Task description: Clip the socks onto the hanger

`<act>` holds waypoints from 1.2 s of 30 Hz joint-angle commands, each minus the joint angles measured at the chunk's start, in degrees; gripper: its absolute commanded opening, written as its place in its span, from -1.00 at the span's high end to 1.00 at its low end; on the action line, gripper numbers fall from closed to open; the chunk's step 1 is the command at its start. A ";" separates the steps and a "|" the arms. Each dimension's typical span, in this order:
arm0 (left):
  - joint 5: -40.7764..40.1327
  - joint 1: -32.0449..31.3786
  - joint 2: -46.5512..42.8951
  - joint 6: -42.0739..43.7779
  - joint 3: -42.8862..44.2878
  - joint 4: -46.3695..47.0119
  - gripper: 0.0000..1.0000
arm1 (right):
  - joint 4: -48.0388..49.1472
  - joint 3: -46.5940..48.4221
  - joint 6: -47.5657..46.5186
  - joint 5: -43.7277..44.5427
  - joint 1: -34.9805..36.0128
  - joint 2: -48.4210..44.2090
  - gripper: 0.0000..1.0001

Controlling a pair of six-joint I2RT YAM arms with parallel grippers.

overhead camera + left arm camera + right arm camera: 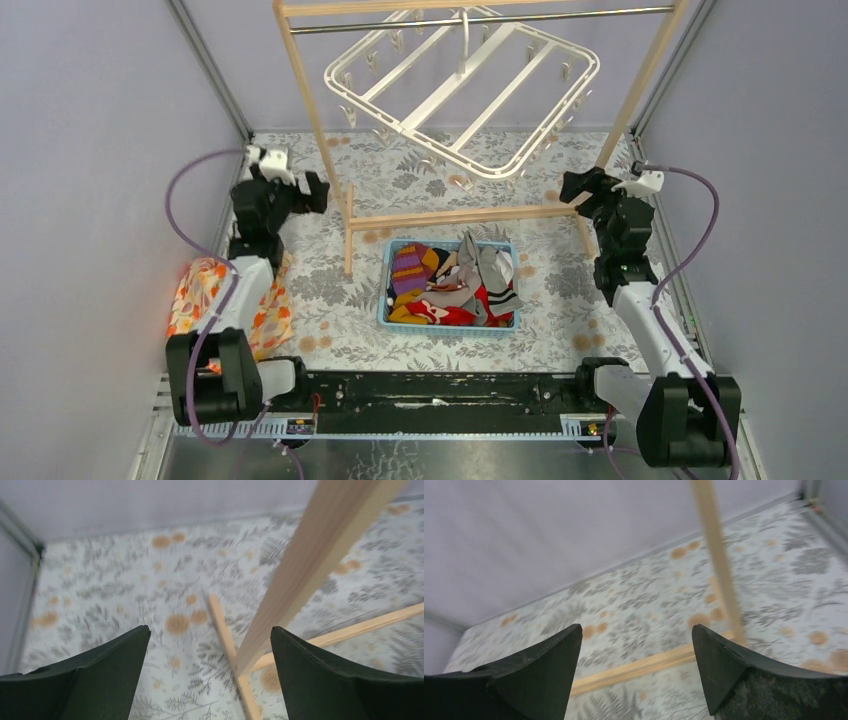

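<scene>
The white hanger [465, 85] with dangling clips hangs tilted from the rail of a pale wooden rack [330, 150]. Grey socks [482, 268] lie in a blue basket [385, 300] among colourful clothes, in front of the rack. My left gripper [318, 190] is open and empty, raised beside the rack's left post; its wrist view shows the post [310, 575] between the fingers. My right gripper [578, 185] is open and empty near the rack's right post [716, 555].
An orange flowered cloth [200, 290] lies under the left arm. The rack's low crossbar [470, 215] spans between both grippers, behind the basket. Grey walls close in both sides and the back.
</scene>
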 commanded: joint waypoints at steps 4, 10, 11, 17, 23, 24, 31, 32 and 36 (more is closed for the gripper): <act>15.72 0.61 -7.35 9.16 16.64 -47.34 -0.97 | 5.75 -7.89 6.67 -30.89 0.20 -15.66 -0.55; 22.73 0.62 -10.06 13.21 20.86 -61.05 -0.97 | 11.77 -10.06 7.82 -41.53 3.27 -22.84 -0.34; 23.43 0.54 -10.09 12.92 21.05 -61.31 -0.98 | 12.19 -9.62 7.50 -41.60 4.14 -23.16 -0.31; 22.72 -3.25 -7.28 9.70 22.97 -61.89 -0.97 | 11.92 -3.32 2.13 -39.55 10.54 -22.97 -0.15; 22.91 -7.07 -5.96 8.79 24.98 -63.46 -0.97 | 9.66 1.96 -3.62 -38.65 14.22 -20.51 0.00; 22.76 -7.75 -5.77 8.72 25.25 -63.46 -0.97 | 9.35 2.67 -4.41 -38.72 14.48 -20.01 0.02; 19.52 -9.23 -1.27 7.48 29.47 -61.71 -0.95 | 9.20 6.22 -7.38 -39.12 17.07 -17.33 0.06; 18.98 -9.23 -0.44 7.38 30.50 -61.44 -0.94 | 9.04 6.86 -7.73 -39.33 17.34 -16.91 0.06; 16.32 -9.23 3.00 7.11 34.14 -59.53 -0.92 | 8.06 8.85 -9.54 -39.28 19.22 -15.03 0.04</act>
